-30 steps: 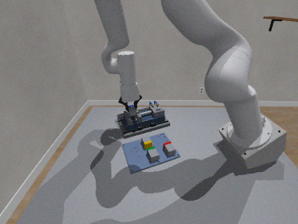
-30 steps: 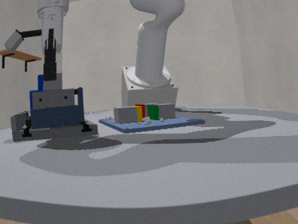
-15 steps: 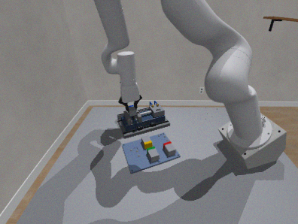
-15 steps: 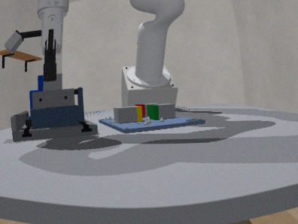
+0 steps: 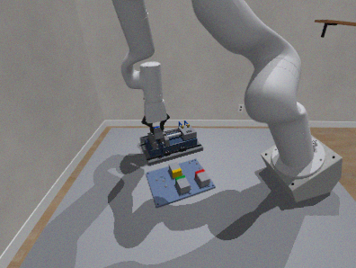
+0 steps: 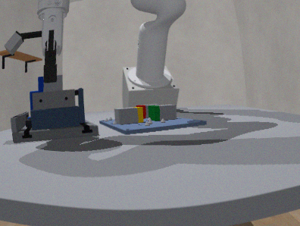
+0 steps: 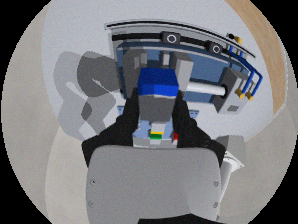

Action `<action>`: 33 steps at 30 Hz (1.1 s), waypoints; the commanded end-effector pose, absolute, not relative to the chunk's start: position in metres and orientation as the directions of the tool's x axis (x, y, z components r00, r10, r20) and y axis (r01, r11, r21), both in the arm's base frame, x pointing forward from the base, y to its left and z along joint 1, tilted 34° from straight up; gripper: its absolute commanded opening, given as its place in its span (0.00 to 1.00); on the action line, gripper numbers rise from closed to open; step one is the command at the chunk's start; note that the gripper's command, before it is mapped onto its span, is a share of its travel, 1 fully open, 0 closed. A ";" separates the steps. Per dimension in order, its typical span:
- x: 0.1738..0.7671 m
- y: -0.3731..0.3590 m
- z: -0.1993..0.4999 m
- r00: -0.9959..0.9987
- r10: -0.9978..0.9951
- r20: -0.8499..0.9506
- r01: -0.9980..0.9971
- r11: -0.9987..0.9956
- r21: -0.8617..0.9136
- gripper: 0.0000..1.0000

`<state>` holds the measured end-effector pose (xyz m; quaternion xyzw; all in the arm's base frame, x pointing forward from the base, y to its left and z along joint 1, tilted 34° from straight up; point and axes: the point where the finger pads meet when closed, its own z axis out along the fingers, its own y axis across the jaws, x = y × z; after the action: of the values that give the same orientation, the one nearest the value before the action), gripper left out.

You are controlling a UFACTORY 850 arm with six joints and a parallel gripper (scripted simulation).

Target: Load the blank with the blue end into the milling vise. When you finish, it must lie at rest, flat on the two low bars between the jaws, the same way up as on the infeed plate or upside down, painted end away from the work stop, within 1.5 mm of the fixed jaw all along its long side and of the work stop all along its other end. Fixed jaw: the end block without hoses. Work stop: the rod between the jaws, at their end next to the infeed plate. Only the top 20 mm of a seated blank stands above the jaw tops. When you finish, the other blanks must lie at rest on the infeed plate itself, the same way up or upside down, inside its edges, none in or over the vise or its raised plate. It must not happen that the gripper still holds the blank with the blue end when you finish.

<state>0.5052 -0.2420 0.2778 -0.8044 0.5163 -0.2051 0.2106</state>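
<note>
Gripper (image 5: 156, 128) (image 6: 50, 77) (image 7: 156, 97) fingers are closed on the blue-ended blank (image 5: 157, 133) (image 6: 57, 84) (image 7: 157, 106), gripping its long sides over the fixed-jaw end of the milling vise (image 5: 180, 147) (image 6: 57, 117) (image 7: 207, 70). We judge this to be the lowering and seating step. The painted end faces away from the infeed plate (image 5: 167, 194) (image 6: 182, 123) (image 7: 142, 125), which looks right for the work stop. The blank shows above the fixed jaw (image 6: 53, 99), but we cannot tell how near its underside is to the bars, nor see its gaps to jaw and stop.

Next we should ease it straight down, keeping it level, snug it against the fixed jaw and the stop, and only then let go. The fingers might foul a jaw on the way.

Our arm arches high from its base (image 5: 310, 186) (image 6: 151, 96), and the last link drops nearly upright, so the tool points down. Out on the infeed plate, the yellow-ended blank (image 5: 175, 170) (image 6: 126, 116), green-ended blank (image 5: 182, 185) (image 6: 154, 113) and red-ended blank (image 5: 203, 179) (image 6: 144, 110) lie apart from the vise.

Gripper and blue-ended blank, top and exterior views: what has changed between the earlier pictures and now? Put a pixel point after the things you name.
Nothing visibly changed. The gripper (image 5: 156, 126) (image 6: 50, 78) (image 7: 156, 97) is shut on the blue-ended blank (image 5: 156, 133) (image 6: 57, 85) (image 7: 157, 89) at the vise, in the same place as before. The yellow-ended blank (image 5: 175, 170) (image 6: 126, 115) (image 7: 157, 127), green-ended blank (image 5: 182, 185) (image 6: 155, 113) and red-ended blank (image 5: 202, 179) (image 6: 143, 107) stayed put.
</note>
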 end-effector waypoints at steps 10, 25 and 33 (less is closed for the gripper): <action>0.506 -0.242 0.278 0.382 -0.917 0.114 -0.743 -0.378 -0.551 0.00; 0.507 -0.242 0.277 0.382 -0.917 0.114 -0.743 -0.378 -0.551 0.00; 0.507 -0.242 0.276 0.382 -0.917 0.114 -0.743 -0.378 -0.551 0.00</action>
<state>0.5068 -0.2417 0.2754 -0.8044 0.5163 -0.2051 0.2106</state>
